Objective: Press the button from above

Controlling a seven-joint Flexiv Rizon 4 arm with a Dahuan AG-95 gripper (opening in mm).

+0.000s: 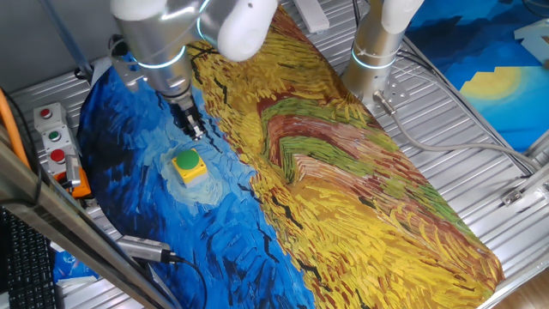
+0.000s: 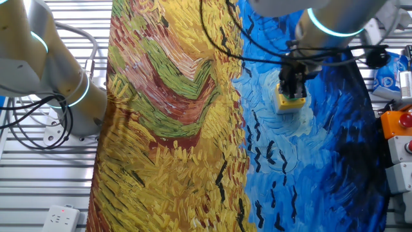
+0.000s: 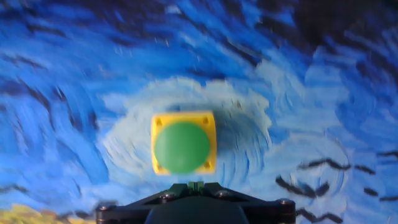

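The green round button [image 1: 188, 160] sits on its yellow square box [image 1: 196, 173] on the blue part of the painted cloth. My gripper [image 1: 196, 130] hangs above and just behind it, not touching. In the other fixed view the gripper [image 2: 293, 87] covers the cap and only the yellow box [image 2: 291, 103] shows. In the hand view the button [image 3: 181, 147] lies just ahead of the gripper [image 3: 196, 185], whose two fingertips meet, so it is shut and empty.
A grey control box [image 1: 53, 137] with small red and green buttons stands at the cloth's left edge, and shows in the other fixed view [image 2: 400, 135]. A second arm's base [image 1: 377, 51] stands at the back. A cable plug [image 1: 146, 251] lies near the front.
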